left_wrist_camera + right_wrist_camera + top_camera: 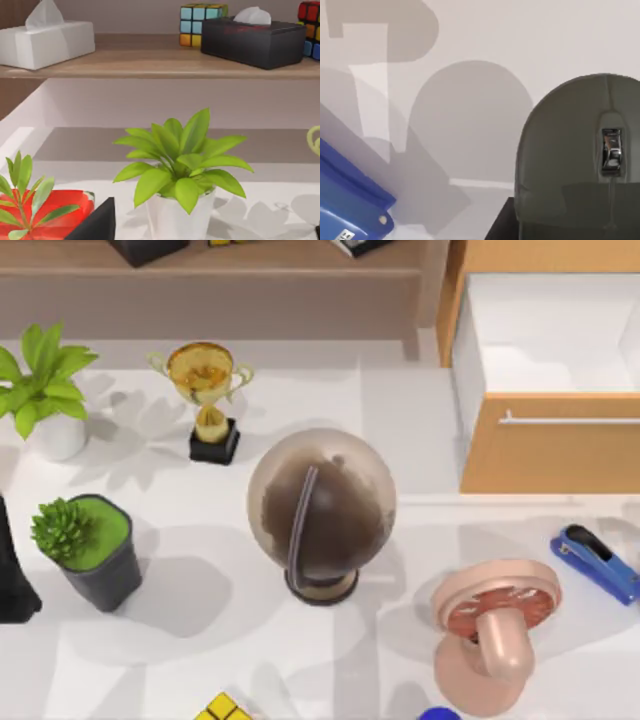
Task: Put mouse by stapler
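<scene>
**Mouse close under the right wrist, stapler just beside it**

Your right wrist view shows the mouse (pixel 580 155) large and close, a dark grey dome with its scroll wheel facing the camera. A dark edge at the frame's bottom could be a finger of the right gripper, but you cannot tell whether it holds the mouse or stands apart. The blue stapler (pixel 347 200) lies near the mouse on the white table (pixel 520 40).

From above, the stapler (pixel 595 562) sits at the table's right edge, beside the pink desk fan (pixel 495 625), with the globe (pixel 320 510) mid-table.

Your left arm is parked at the left edge by the potted plant (pixel 180 165).

Risk, as a judgement: there is little room here, so a careless release or lateral move could knock the stapler or clip the fan.
</scene>
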